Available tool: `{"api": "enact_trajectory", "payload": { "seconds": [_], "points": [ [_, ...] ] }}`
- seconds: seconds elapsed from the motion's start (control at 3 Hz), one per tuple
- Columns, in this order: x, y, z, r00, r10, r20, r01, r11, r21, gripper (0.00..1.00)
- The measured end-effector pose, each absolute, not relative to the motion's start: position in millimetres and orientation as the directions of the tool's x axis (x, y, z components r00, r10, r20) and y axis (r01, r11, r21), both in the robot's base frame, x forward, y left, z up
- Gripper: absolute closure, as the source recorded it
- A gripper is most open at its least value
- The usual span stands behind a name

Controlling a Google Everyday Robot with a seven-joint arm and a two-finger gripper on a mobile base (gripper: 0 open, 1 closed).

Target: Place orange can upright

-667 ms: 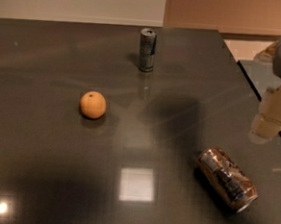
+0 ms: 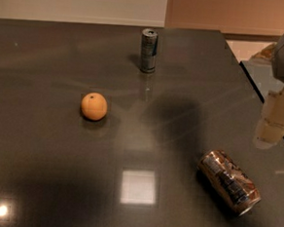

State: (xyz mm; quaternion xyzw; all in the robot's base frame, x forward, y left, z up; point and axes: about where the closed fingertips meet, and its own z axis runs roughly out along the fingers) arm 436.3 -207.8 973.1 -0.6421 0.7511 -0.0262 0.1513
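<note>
Since the orange can [image 2: 229, 181] lies on its side at the near right of the table [image 2: 50, 177], the coming move turns on how that can sits relative to the gripper [image 2: 272, 127]. The gripper hangs at the right edge of the scene, over the table's right border, and clear of everything. It is spread wide open. From it, the orange can lies toward the near left, close by but apart, with bare tabletop between. The can's long axis runs on a diagonal, from far left to near right, so one end faces the near right corner and the other points back toward the middle of the table. Which end carries the pull-tab I cannot make out. In my judgement the gripper needs to come down and leftward, and turn to take the can across its round body, square to that diagonal, before tipping it up. The fruit [image 2: 93, 106] at the left and the slim can [image 2: 148, 50], upright at the far middle, stand well apart from this path.
</note>
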Motion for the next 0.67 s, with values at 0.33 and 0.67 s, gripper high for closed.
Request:
{"api": "enact_trajectory", "payload": {
  "seconds": [0.33,0.67],
  "points": [
    [427.5,-197.1,963.2,0.053,-0.986,-0.160,-0.975,-0.016,-0.223,0.00],
    [421.0,-194.1,955.5,0.232,-0.966,-0.115,-0.954,-0.203,-0.219,0.00]
  ]
}}
